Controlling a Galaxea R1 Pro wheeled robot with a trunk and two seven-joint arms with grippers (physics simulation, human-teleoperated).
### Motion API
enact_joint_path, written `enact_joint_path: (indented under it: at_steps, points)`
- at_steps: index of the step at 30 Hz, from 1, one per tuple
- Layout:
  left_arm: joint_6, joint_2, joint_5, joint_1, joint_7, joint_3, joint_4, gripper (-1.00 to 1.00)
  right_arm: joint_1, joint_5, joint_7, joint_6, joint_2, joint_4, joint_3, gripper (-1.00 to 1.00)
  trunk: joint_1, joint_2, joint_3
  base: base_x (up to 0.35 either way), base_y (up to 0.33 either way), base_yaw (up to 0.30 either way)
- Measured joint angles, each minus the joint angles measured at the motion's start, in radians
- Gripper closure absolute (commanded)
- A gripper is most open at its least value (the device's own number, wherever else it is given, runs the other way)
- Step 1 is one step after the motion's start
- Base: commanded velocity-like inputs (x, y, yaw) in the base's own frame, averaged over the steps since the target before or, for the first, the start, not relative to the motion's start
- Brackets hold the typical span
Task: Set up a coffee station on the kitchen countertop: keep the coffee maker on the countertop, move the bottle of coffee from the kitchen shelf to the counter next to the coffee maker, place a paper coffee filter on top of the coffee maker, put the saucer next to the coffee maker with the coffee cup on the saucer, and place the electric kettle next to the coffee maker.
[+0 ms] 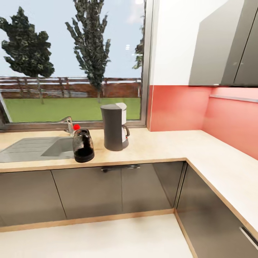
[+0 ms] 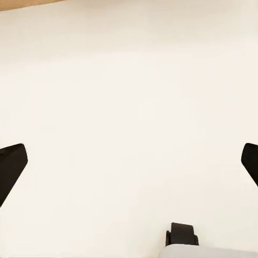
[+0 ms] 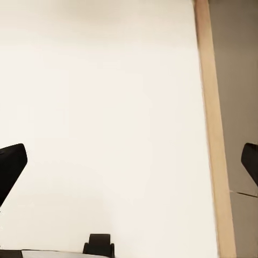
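Nearest, a pale cream floor (image 1: 118, 236) runs bare up to a light wood plinth strip (image 1: 93, 218) at the foot of the glossy dark grey cabinets (image 1: 89, 191). The cabinets form an L, one run straight ahead at twelve o'clock and a second run coming forward along the right, at about three o'clock, so the open floor narrows toward the inner corner.

The left gripper (image 2: 129, 164) hangs over plain floor with its two dark fingertips (image 2: 12, 166) spread wide and nothing between them. The right gripper (image 3: 129, 166) is likewise spread apart and empty, above floor beside the plinth strip and a cabinet front. Both are held well above the floor, well apart from anything on the worktop.

Above the cabinets lies the kitchen countertop (image 1: 161, 147), light beige with a straight front edge. On it, at about eleven o'clock, stands the electric kettle (image 1: 83, 146), dark and glassy, close to the front edge. Just to its right and slightly farther back stands the taller coffee maker (image 1: 114, 127), upright, its pale carafe facing right. The two are near but not touching. Left of the kettle is a grey sink (image 1: 39, 147) set into the worktop, with a metal tap (image 1: 68, 123) and a red knob behind the kettle.

Beyond, a wide window (image 1: 71, 61) shows lawn, fence and trees. Right of it are a coral-red splashback (image 1: 179, 107) and grey wall cupboards (image 1: 225, 43).
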State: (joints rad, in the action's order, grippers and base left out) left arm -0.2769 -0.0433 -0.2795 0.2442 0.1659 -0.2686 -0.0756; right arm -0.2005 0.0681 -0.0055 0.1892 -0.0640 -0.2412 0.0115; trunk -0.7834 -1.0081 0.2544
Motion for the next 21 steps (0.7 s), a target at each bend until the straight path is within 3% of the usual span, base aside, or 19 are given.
enact_joint_path:
  at_steps: [21]
  points:
    - [0.000,0.000,0.000,0.000,0.000,-0.001,0.000,-1.00,0.000,0.001,0.000,0.000,0.001,0.002,0.000,-1.00,0.000,0.000,0.000,0.000,0.000,0.271]
